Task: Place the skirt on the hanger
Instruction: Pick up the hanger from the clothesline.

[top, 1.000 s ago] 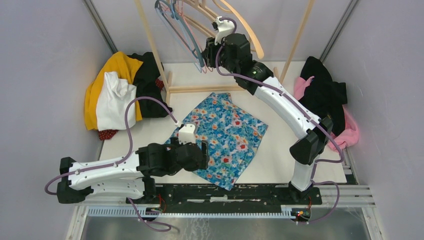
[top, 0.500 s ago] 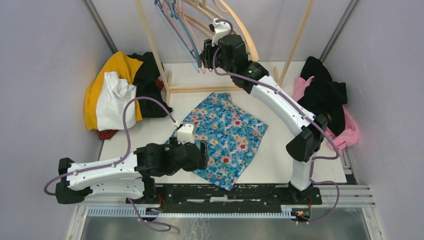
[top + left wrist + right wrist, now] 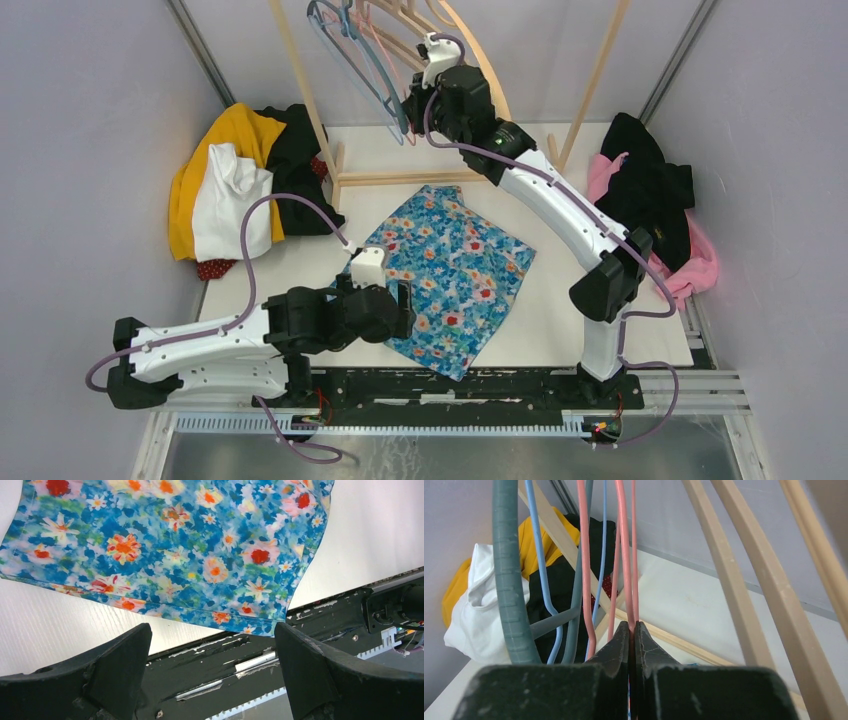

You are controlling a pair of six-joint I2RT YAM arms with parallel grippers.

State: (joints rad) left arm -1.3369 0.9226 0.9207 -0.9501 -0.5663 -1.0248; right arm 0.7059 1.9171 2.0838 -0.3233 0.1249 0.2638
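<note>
Just ahead of the spread left hand [image 3: 212, 642] lies the skirt [image 3: 175, 550].

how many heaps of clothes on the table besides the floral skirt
2: yellow, white and black heap at far left; black and pink heap at right edge.

No word, brand or number can be read anywhere in view. The skirt [image 3: 460, 260] at the middle of the table [image 3: 560, 320] shows only its flower print, the pink hanger [image 3: 624, 555] is plain wire, and the marks on the black rail [image 3: 480, 385] along the table's near edge are too small to make out.
</note>
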